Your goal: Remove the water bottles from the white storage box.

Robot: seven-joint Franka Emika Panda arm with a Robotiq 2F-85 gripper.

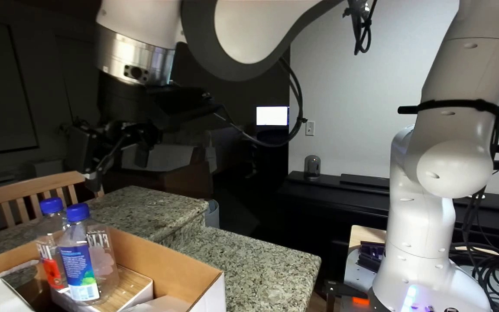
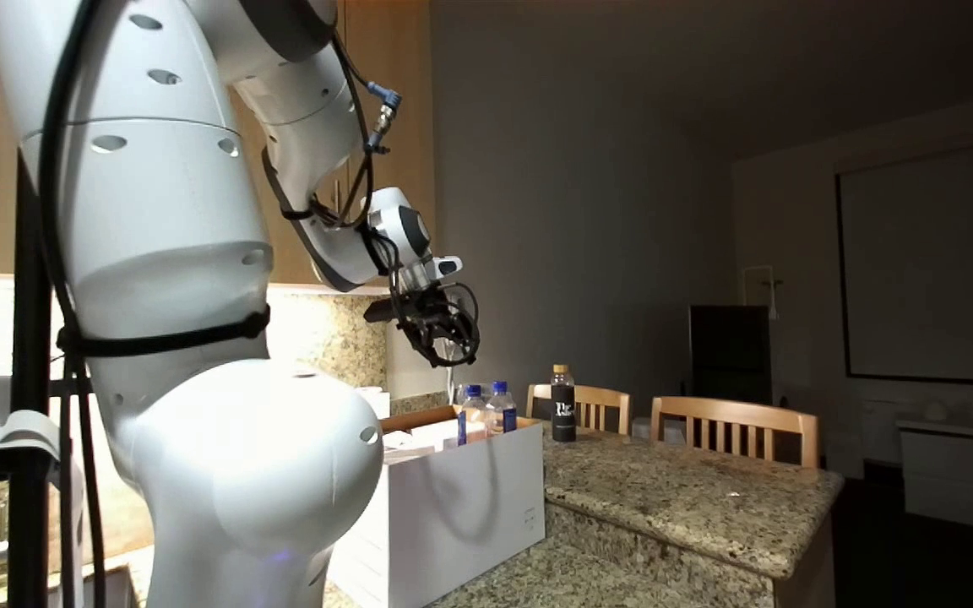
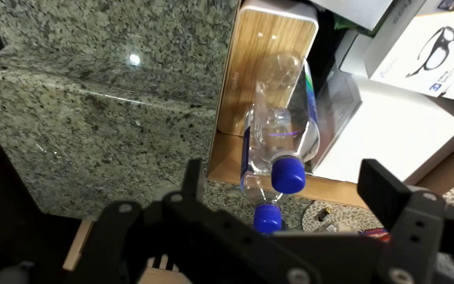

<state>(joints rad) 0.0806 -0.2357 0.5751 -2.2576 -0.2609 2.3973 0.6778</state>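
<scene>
Two clear water bottles with blue caps stand upright, side by side, in the white storage box. In an exterior view, the nearer bottle has a blue label; the farther bottle shows a reddish marking. Both bottles rise above the box rim in an exterior view. My gripper is open and empty above the bottles, apart from them; it also shows in an exterior view. In the wrist view, the caps appear between the spread fingers of the gripper.
A wood-topped flat item lies under the bottles, with white cartons beside it in the box. A granite counter with a raised step adjoins the box. A dark bottle stands on it, with wooden chairs behind.
</scene>
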